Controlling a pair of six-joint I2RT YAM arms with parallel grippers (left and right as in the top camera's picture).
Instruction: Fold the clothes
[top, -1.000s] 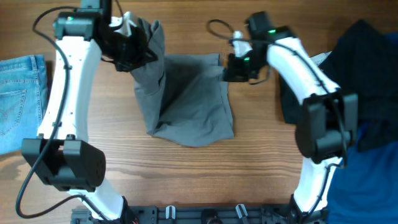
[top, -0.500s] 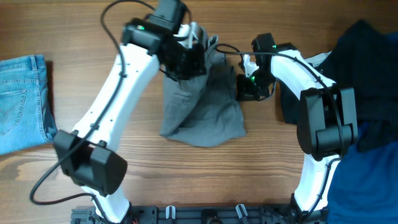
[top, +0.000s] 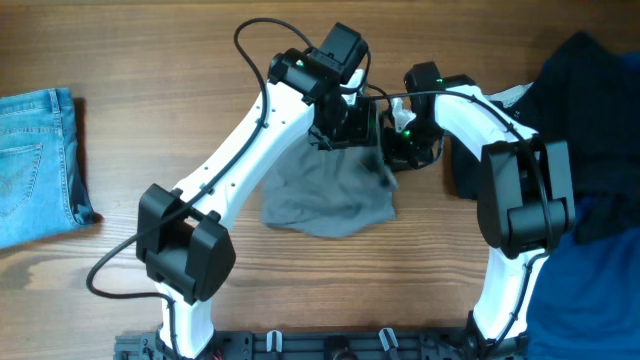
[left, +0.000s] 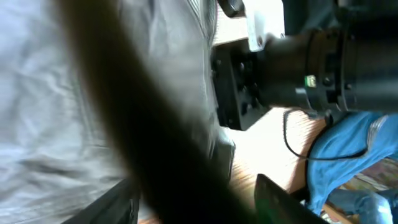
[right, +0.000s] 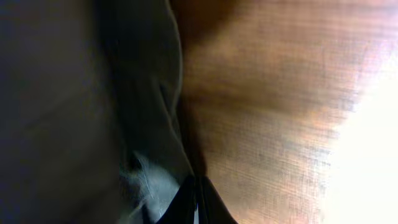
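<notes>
Centrally, found the grey garment (top: 330, 195) bunched on the table (top: 150, 60), lower edge rounded, upper right part hidden under both arms. Noted the left pincer (top: 345, 128) extended across to the garment's upper right corner; could not tell its grip, wrist view blocked by a blurred dark bar over grey cloth. Saw the right pincer (top: 398, 148) just beside it at the garment's right edge, fingertips (right: 183, 202) clenched on the cloth's edge. Logged jeans (top: 35, 165) far left, well apart; dark clothes pile (top: 590, 110) far right.
</notes>
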